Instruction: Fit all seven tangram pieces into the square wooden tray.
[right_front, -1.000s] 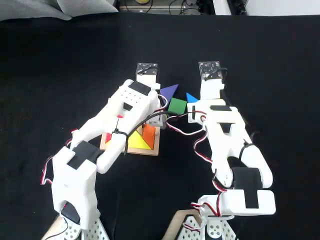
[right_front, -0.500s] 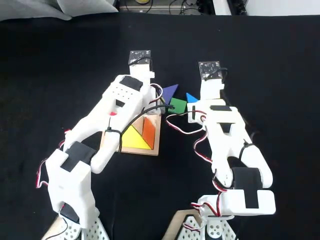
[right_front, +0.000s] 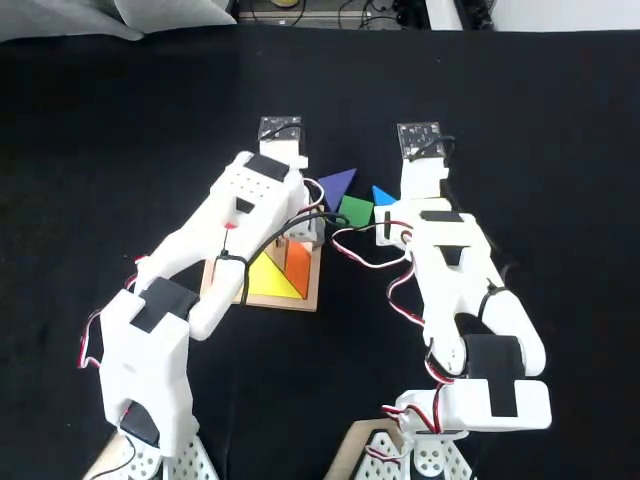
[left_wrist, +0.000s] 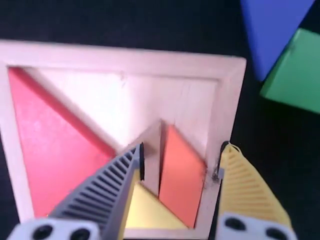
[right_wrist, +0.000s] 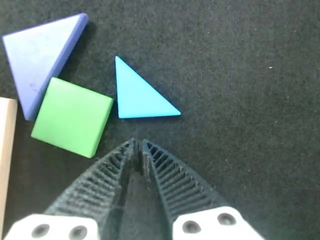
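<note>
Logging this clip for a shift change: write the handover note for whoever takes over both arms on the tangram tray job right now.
Left gripper: open, over the square wooden tray, fingers either side of the orange wooden piece.
Right gripper: shut, empty, by the small light blue triangle.
Done: red triangle, yellow triangle and orange piece lie in the tray.
To do: purple-blue triangle, green square and light blue triangle lie on the black cloth beside the tray.

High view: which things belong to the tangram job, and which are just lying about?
Job: wooden tray, holding red triangle, yellow triangle, orange piece; outside it, dark blue triangle, green square, light blue triangle.
Lying about: grey fabric, cables.
</note>
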